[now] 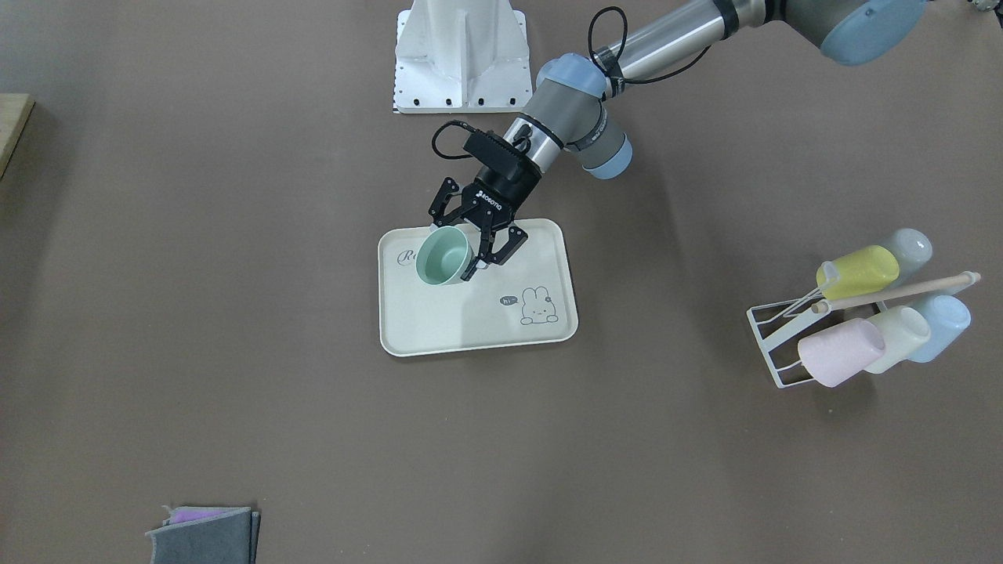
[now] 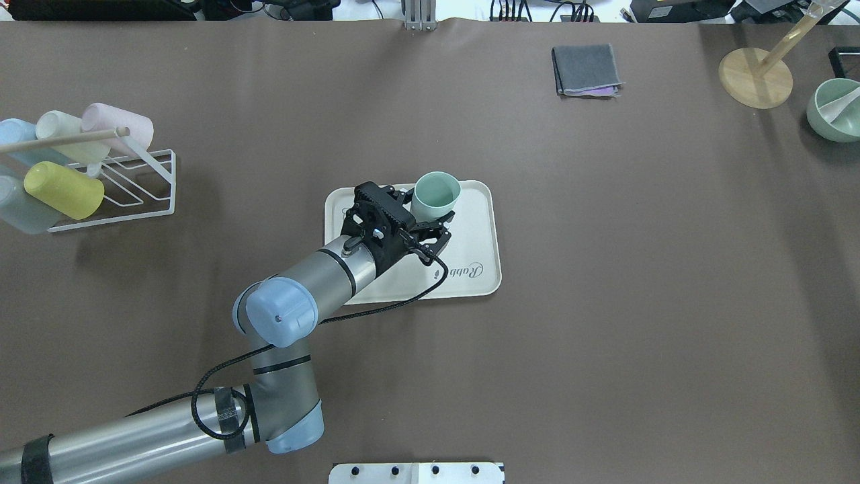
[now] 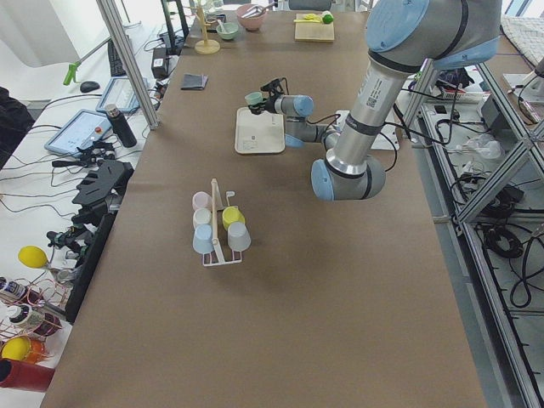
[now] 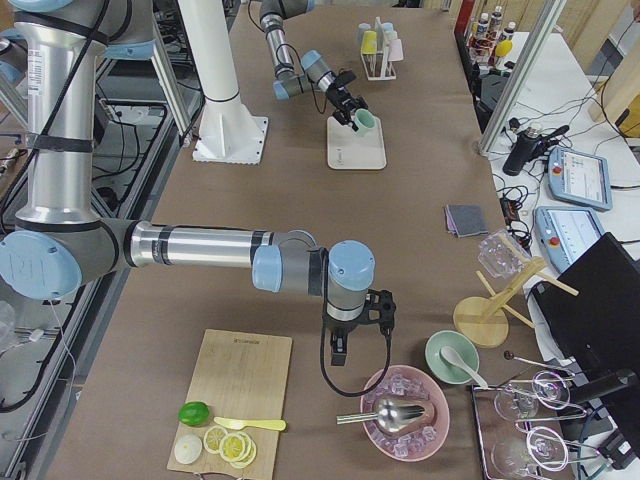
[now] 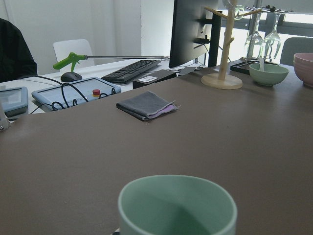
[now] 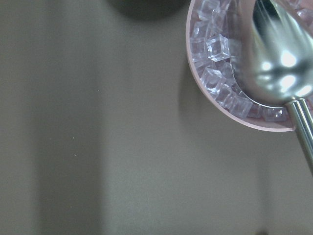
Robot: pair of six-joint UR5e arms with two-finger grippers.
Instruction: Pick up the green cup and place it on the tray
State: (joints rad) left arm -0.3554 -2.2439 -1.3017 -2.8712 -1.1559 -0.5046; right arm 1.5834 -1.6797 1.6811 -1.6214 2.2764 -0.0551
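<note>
The green cup (image 1: 443, 255) stands upright between the fingers of my left gripper (image 1: 453, 251), which is shut on it at the far corner of the cream tray (image 1: 470, 323), clear above its surface. The overhead view shows the cup (image 2: 437, 193) by the tray's (image 2: 478, 222) far rim, with the gripper (image 2: 430, 204) around it. The left wrist view shows only the cup's rim (image 5: 177, 205). My right gripper (image 4: 340, 350) hangs far away beside a pink bowl of ice (image 4: 405, 410). It is open.
A white wire rack (image 1: 776, 345) holds yellow, pink, pale green and blue cups (image 2: 64, 189) to the tray's side. A folded grey cloth (image 2: 584, 69), a wooden stand (image 2: 756, 77) and a green bowl (image 2: 836, 111) lie at the far side. A metal scoop (image 6: 279, 58) rests in the ice.
</note>
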